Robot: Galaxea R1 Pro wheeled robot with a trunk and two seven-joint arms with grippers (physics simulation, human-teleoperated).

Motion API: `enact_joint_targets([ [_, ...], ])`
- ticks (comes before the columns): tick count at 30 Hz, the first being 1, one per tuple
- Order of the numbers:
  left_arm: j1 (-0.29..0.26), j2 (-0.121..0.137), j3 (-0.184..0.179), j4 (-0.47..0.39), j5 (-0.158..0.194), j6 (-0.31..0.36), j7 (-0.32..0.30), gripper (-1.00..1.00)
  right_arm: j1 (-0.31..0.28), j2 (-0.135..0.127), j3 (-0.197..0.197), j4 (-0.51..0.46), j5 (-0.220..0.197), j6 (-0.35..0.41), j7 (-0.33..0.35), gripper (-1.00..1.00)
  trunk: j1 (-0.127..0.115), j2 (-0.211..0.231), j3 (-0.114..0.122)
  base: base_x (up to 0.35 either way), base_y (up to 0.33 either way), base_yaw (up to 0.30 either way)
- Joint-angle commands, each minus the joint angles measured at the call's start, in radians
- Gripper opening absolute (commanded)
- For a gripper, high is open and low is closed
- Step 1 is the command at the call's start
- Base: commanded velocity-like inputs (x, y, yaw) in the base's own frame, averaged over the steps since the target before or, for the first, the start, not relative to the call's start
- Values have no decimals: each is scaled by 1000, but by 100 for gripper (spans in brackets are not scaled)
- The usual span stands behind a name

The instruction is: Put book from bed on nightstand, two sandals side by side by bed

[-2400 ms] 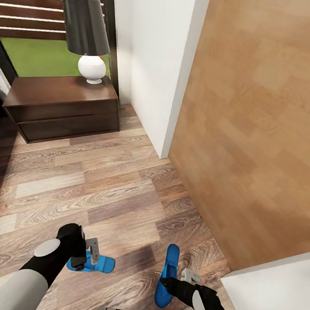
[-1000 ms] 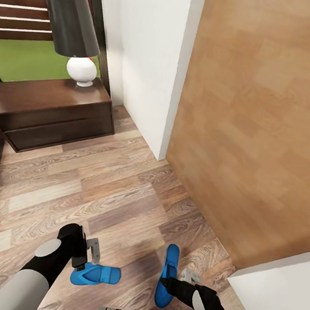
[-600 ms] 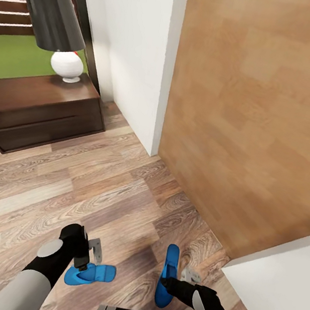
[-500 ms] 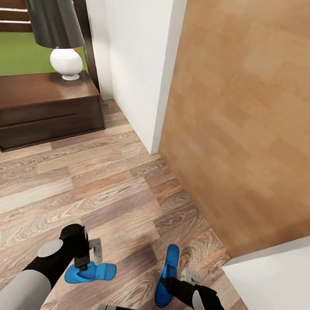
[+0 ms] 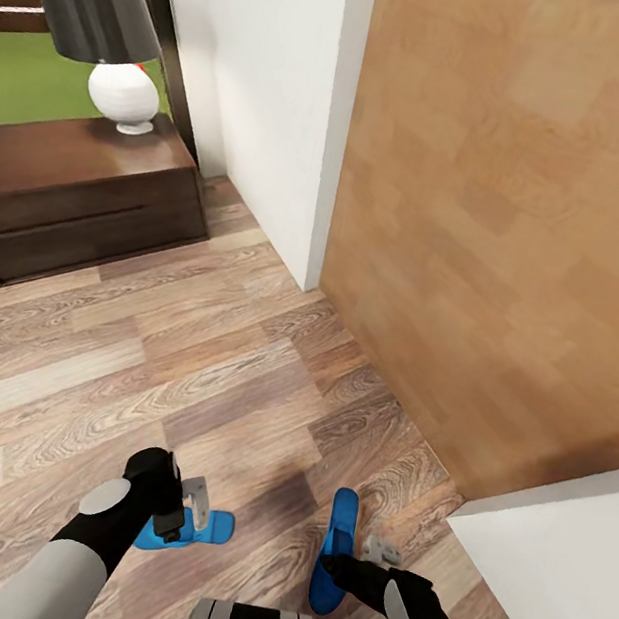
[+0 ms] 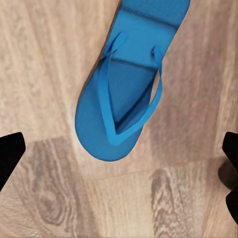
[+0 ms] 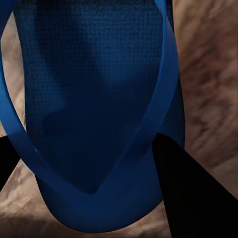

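Note:
One bright blue sandal (image 5: 200,529) (image 6: 124,94) lies flat on the wood-plank floor. My left gripper (image 5: 189,510) (image 6: 120,163) hangs just above it, open wide, with its fingertips far apart and touching nothing. My right gripper (image 5: 360,554) (image 7: 99,173) is shut on the other blue sandal (image 5: 336,543) (image 7: 94,99) and holds it just over the floor, toe pointing back toward me. A dark-brown nightstand (image 5: 81,163) with two drawers stands at the far left. The book and the bed are out of view.
A lamp (image 5: 119,93) with a black shade and white round base stands on the nightstand. A white wall corner (image 5: 287,92) juts out ahead. A tall light-wood panel (image 5: 506,233) fills the right. A white surface (image 5: 555,586) sits at the lower right.
The camera has moved, sliding the nightstand and lamp left and up in the picture. The left sandal now sits closer under the open left gripper. The right gripper still holds its sandal.

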Motion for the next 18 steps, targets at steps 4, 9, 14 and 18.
enact_joint_targets([
  [4, 0, -6, 3, -1, -3, 5, 18, 100, 0, 0, 0, -2, -6, 5, -2, -100, 2, -1, -16, 0, 0, 0],
  [9, 0, -21, 3, -1, 2, 6, 179, 100, 0, 0, 0, -2, -6, 5, -2, -100, 2, -1, -16, 0, 0, 0],
  [14, 0, -23, 4, 7, 69, 5, 241, 100, 0, 0, 0, -2, -6, 5, -2, -100, 2, -1, -16, 0, 0, 0],
  [18, 0, -23, 3, 54, 82, 5, 265, 100, 1, -1, 0, -15, -6, 6, 0, -100, 2, -1, -16, 0, 0, 0],
])
